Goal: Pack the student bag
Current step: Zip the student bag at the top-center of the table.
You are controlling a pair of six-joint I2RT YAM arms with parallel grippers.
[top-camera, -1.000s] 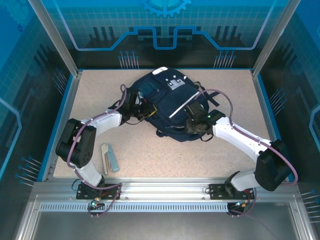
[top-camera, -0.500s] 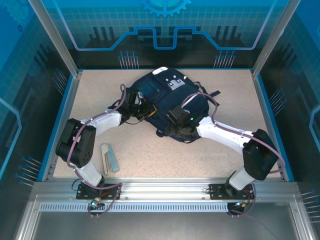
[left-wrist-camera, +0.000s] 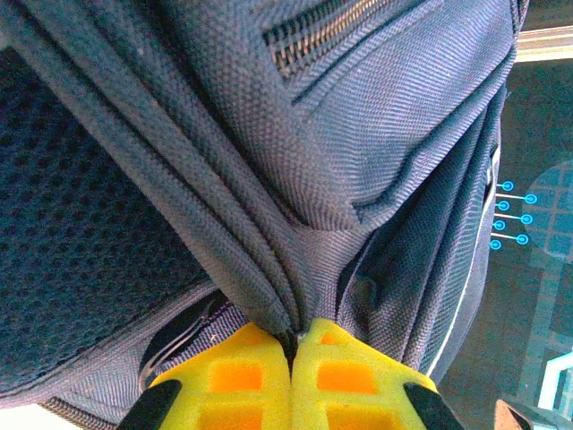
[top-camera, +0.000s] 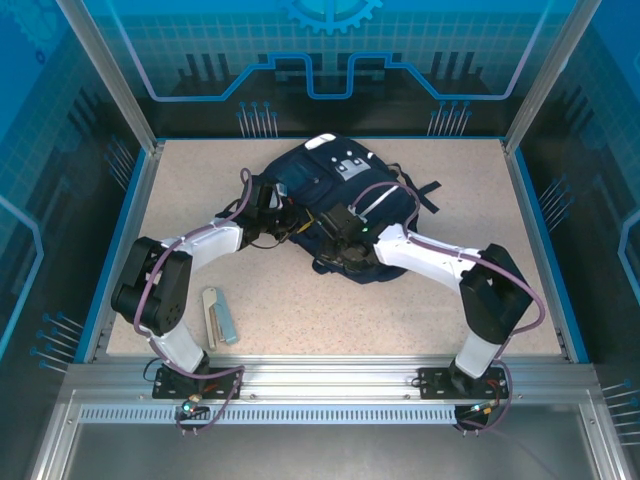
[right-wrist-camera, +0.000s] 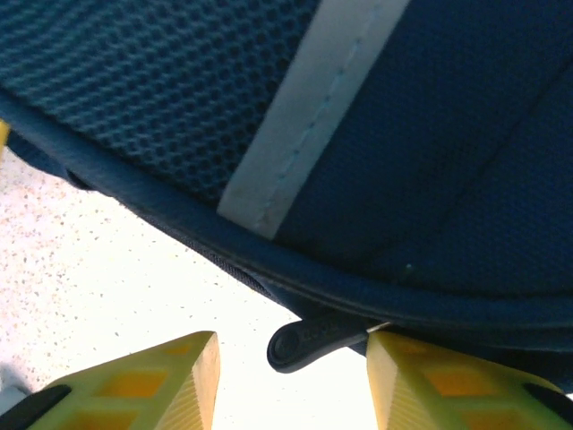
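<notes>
Both arms (top-camera: pixel 200 245) (top-camera: pixel 440 262) inward, onto student bag (top-camera: pixel 310 175)

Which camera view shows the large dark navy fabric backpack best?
The top external view: the large dark navy fabric backpack shows nearly whole. Left wrist: pinched fabric folds and a zipper. Right wrist: mesh, a white stripe, its edge.

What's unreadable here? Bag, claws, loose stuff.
student bag opening: top view, left arm and right arm lie across it; zipped or open unclear.
pull tab: right wrist view, inside the open right claw; contact unclear.
left claw: left wrist view, shut on bag fabric; bottom edge crops it.
flat items beside left arm: top view, too small to identify.
</notes>
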